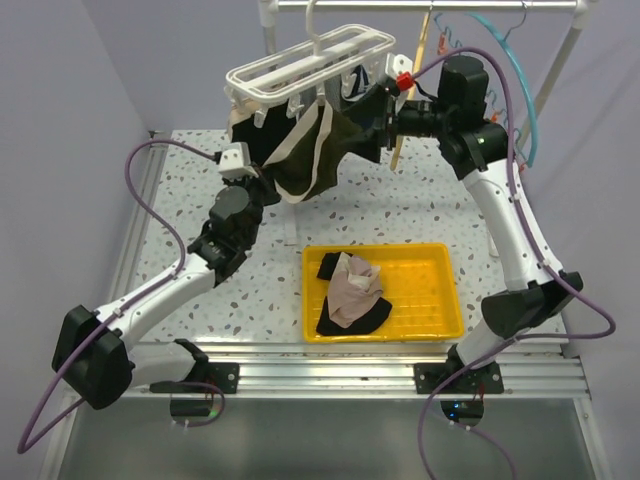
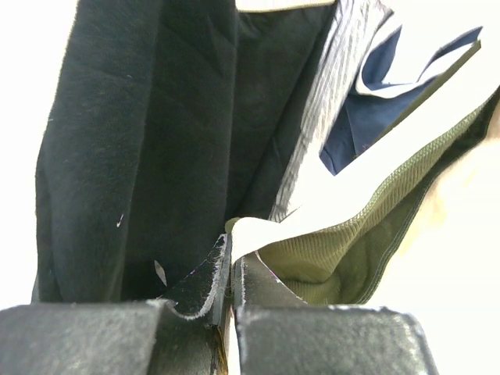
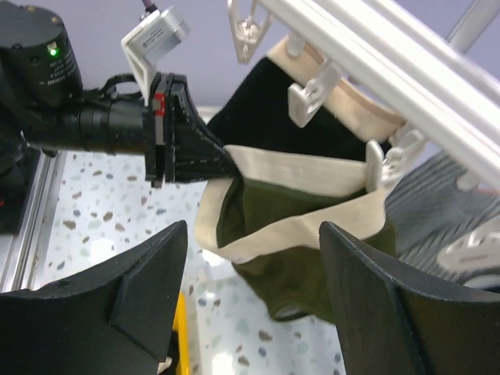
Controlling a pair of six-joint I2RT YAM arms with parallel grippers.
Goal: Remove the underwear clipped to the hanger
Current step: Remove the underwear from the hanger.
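Note:
A white clip hanger (image 1: 310, 60) hangs from the rail with underwear clipped under it. The olive-and-cream underwear (image 1: 312, 150) hangs in the middle, with a black piece (image 1: 243, 132) to its left. My left gripper (image 1: 268, 178) is shut on the olive piece's cream waistband (image 2: 258, 234). The left wrist view also shows black cloth (image 2: 141, 141), grey striped cloth (image 2: 332, 86) and navy cloth (image 2: 375, 109). My right gripper (image 1: 362, 118) is open and empty, its jaws wide apart just right of the olive underwear (image 3: 297, 226). One clip (image 3: 376, 166) holds the waistband.
A yellow tray (image 1: 440, 300) on the speckled table holds a black and a pale pink-beige piece (image 1: 352, 292). A white rail (image 1: 430, 6) carries the hanger; a teal hanger (image 1: 520, 80) and a wooden stick (image 1: 412, 90) hang at the right.

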